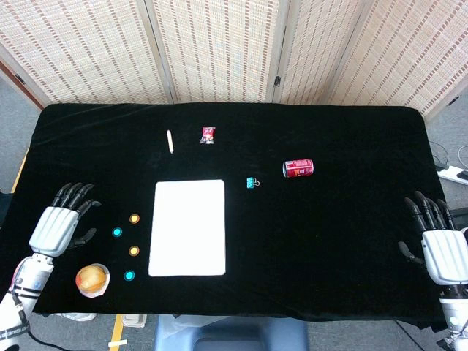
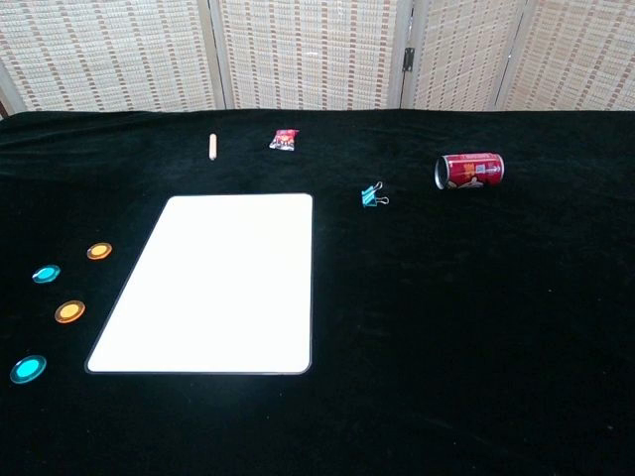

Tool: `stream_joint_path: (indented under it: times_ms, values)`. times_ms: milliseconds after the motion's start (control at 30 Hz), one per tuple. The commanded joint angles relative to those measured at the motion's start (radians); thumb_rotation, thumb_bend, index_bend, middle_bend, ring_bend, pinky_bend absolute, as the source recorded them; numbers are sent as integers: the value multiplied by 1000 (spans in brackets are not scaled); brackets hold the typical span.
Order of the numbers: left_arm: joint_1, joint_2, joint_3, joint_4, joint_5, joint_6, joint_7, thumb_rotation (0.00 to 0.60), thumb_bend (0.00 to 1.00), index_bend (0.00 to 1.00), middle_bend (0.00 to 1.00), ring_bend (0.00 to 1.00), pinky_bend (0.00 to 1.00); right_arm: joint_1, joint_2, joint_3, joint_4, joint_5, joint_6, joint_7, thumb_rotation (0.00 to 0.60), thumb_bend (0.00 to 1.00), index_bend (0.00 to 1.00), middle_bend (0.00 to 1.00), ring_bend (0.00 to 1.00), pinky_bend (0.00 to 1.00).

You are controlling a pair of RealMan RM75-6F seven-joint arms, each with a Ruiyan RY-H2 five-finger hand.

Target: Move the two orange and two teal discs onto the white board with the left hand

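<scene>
The white board (image 1: pixel 188 227) (image 2: pixel 215 281) lies flat on the black table, bare. Left of it sit two orange discs (image 1: pixel 134 218) (image 1: pixel 134 251) and two teal discs (image 1: pixel 117 232) (image 1: pixel 129 276); the chest view shows them as orange (image 2: pixel 99 251) (image 2: pixel 69 311) and teal (image 2: pixel 46 274) (image 2: pixel 28 369). My left hand (image 1: pixel 62 224) hovers over the table's left part, fingers apart and empty, a little left of the discs. My right hand (image 1: pixel 441 246) stays at the table's right edge, open and empty. Neither hand shows in the chest view.
An orange fruit in a white cup (image 1: pixel 92 278) sits near the front left edge, beside the near teal disc. Farther back lie a pale stick (image 1: pixel 170 141), a red snack packet (image 1: pixel 209 134), a teal binder clip (image 1: pixel 252 183) and a red can on its side (image 1: pixel 298 168).
</scene>
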Motion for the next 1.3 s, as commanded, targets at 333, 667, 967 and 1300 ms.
stream_joint_path:
  times_ms: [333,667,967,1300]
  values:
    - [-158,-124,-5,128,-61,-221,-7,600,358,365,129,48,0,3,12,3,-13,6,-4,-5,600,338,0,27,57,36]
    - [-204,-219,12,216,-102,-288,-3,600,361,400,129,48,0,7,18,5,-20,9,-9,-8,600,339,0,27,53,36]
    - [-235,-284,15,280,-141,-324,31,600,360,416,129,48,0,8,16,4,-14,11,-11,0,600,338,0,28,48,36]
    - [-249,-322,21,323,-191,-361,54,600,361,438,129,48,0,4,12,2,1,16,-12,15,600,338,0,27,46,36]
